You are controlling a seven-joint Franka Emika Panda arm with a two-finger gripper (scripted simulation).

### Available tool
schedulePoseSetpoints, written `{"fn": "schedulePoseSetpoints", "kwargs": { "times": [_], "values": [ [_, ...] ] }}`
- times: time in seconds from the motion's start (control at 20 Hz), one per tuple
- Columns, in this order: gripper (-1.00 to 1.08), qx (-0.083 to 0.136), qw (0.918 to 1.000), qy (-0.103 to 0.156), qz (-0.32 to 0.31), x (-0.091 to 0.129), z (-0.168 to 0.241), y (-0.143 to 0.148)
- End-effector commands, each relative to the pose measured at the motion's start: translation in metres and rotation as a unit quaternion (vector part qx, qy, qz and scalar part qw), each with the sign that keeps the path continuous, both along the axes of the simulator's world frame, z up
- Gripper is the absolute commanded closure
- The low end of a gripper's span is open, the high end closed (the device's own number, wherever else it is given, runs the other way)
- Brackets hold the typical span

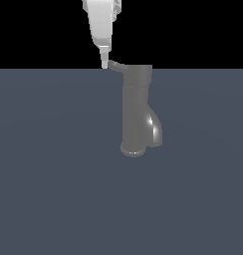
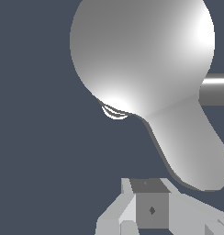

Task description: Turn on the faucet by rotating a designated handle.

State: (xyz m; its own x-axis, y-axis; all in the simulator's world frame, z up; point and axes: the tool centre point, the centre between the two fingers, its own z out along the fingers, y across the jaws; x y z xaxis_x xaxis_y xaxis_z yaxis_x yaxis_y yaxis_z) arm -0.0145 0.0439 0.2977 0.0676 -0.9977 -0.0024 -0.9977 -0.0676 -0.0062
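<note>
So the grey faucet [image 1: 137,112] stands upright on the flat slate-blue floor [image 1: 54,189], its glossy spout [image 1: 154,130] curving toward the exterior view's right. The thin handle [image 1: 116,65] pokes out of the wide top cap toward the exterior view's left. The white gripper [image 1: 104,63] comes down from above, its tip right at the handle's end. Honestly can't tell if its fingers are apart or together.
</note>
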Motion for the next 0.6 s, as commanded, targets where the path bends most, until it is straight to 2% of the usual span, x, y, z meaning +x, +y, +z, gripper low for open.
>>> {"fn": "schedulePoseSetpoints", "kwargs": {
  "times": [0.0, 0.55],
  "values": [
    [1.08, 0.000, 1.0000, 0.000, -0.001, -0.003, 0.000, -0.003],
    [1.08, -0.001, 1.0000, 0.001, -0.002, -0.034, 0.000, -0.022]
  ]
}}
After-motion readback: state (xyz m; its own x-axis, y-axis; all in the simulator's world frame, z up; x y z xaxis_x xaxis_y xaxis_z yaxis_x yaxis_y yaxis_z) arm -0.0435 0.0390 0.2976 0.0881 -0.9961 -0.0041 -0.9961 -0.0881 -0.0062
